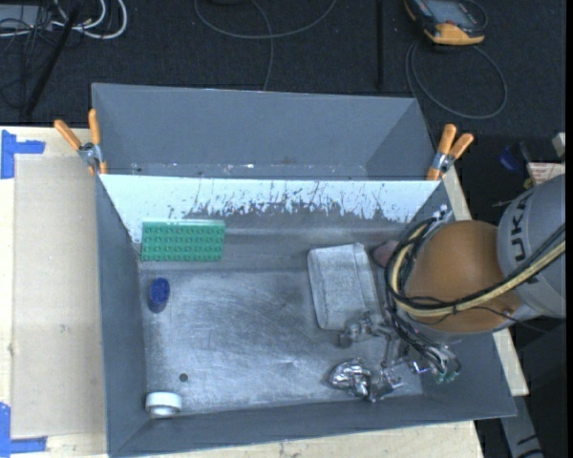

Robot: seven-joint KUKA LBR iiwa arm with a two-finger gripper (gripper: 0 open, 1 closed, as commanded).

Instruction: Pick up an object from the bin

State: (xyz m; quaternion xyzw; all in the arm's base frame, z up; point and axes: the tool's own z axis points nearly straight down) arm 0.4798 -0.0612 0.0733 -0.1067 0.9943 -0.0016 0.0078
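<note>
My gripper (398,351) is low in the bin's front right corner, under the orange wrist cover. Just left of it, touching or nearly touching it, lies a small shiny crumpled silver thing (349,376) on the bin floor. A grey rectangular pad (341,282) lies flat just behind the gripper, and its front right corner is hidden by the gripper.
A green studded plate (182,240) leans on the back slope at the left. A small blue thing (158,295) lies by the left wall, and a white round cap (163,404) sits in the front left corner. The arm covers the bin's right side.
</note>
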